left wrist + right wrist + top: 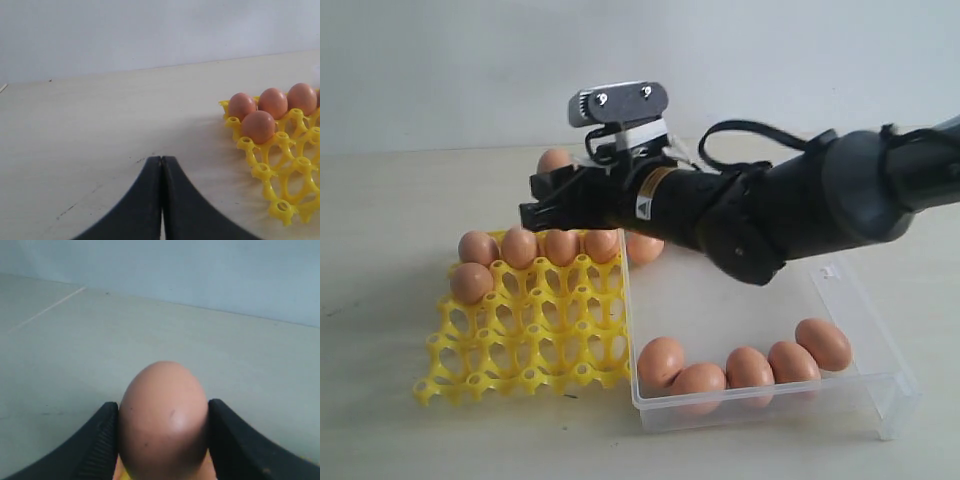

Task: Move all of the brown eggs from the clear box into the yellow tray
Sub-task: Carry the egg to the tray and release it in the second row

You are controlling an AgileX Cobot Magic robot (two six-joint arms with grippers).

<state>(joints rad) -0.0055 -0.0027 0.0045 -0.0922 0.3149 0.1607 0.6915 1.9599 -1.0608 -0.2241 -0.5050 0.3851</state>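
Seeing the right claw (163, 440) pinch a brown egg (162, 405) takes its wrist view

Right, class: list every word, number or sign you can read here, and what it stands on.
No words or numbers can be read in any view.
Small white sticker with a triangle sign, on the black arm: print too small to read.

Yellow tray (262, 172) cut off at frame edge; brown egg (554, 159) half hidden behind right claw (545, 195).
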